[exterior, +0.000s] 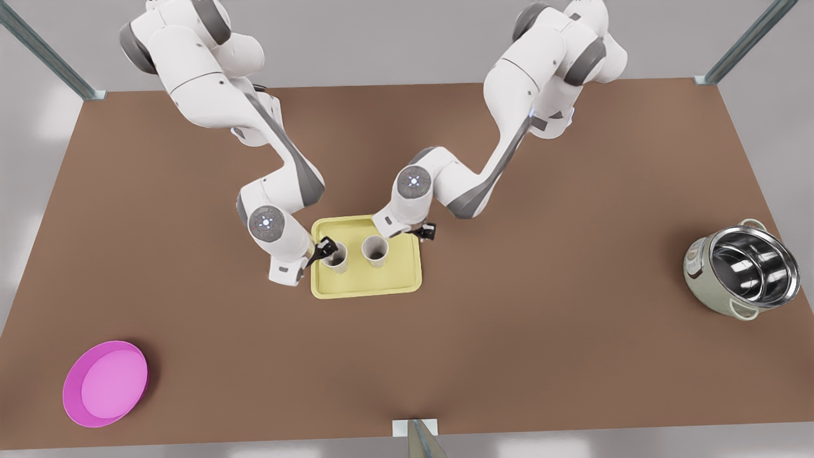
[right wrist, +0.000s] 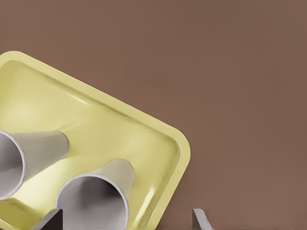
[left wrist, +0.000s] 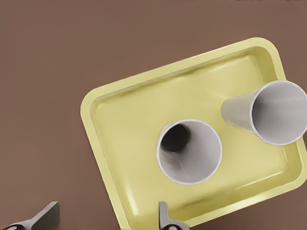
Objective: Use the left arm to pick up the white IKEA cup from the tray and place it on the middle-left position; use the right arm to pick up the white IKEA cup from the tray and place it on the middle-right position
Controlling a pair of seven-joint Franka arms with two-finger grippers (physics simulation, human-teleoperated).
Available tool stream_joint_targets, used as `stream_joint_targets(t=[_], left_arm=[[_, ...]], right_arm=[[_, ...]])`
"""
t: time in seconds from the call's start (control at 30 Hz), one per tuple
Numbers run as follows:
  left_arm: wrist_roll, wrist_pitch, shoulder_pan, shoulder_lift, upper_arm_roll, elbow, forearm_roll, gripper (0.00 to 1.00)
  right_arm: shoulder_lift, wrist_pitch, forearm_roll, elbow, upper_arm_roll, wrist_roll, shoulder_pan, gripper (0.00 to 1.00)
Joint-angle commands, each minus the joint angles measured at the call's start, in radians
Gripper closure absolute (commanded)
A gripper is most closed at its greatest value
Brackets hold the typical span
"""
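Two cups [exterior: 337, 256] [exterior: 374, 250] stand close together on the tray [exterior: 365, 285]; open brown tabletop [exterior: 509, 318] surrounds it.

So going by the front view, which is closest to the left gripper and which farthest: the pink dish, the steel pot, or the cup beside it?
From the left gripper:
1. Nearest cup, on the tray.
2. Pink dish, near corner, front view's left.
3. Steel pot, far on the front view's right.

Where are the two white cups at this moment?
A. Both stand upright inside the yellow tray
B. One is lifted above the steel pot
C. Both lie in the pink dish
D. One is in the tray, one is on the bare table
A: both white cups stand upright, side by side, inside the tray.
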State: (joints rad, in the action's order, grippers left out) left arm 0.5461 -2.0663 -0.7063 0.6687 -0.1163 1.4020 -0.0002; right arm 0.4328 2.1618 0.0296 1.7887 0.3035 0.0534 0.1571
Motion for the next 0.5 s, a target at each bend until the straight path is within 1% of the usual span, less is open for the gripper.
stream_joint_targets(t=[0.0, 0.03, 0.07, 0.1, 0.17, 0.23, 0.47], left_arm=[[0.328, -0.107, 0.001, 0.019, 0.001, 0.0, 0.012, 0.0], [0.33, -0.109, 0.001, 0.02, 0.003, 0.0, 0.022, 0.0], [0.339, -0.153, 0.001, 0.029, 0.004, -0.001, 0.022, 0.0], [0.377, -0.17, -0.001, 0.055, 0.004, -0.018, 0.038, 0.0], [0.396, -0.179, -0.001, 0.065, 0.004, -0.02, 0.051, 0.0], [0.426, -0.241, -0.015, 0.089, 0.004, -0.021, 0.052, 0.0], [0.451, -0.245, -0.039, 0.114, 0.006, -0.018, 0.111, 0.0]], right_arm=[[0.024, 0.001, -0.001, 0.005, 0.0, -0.07, 0.002, 0.0], [0.037, 0.001, -0.001, 0.005, 0.0, -0.069, 0.006, 0.0], [0.052, 0.001, -0.001, 0.005, 0.0, -0.07, 0.006, 0.0], [0.064, 0.007, -0.001, 0.003, 0.0, -0.069, 0.004, 0.0], [0.078, 0.01, 0.001, 0.001, 0.0, -0.06, -0.001, 0.0], [0.093, 0.012, 0.006, 0.0, -0.001, -0.058, -0.001, 0.0], [0.11, 0.004, 0.009, 0.026, -0.001, -0.053, 0.007, 0.0]])
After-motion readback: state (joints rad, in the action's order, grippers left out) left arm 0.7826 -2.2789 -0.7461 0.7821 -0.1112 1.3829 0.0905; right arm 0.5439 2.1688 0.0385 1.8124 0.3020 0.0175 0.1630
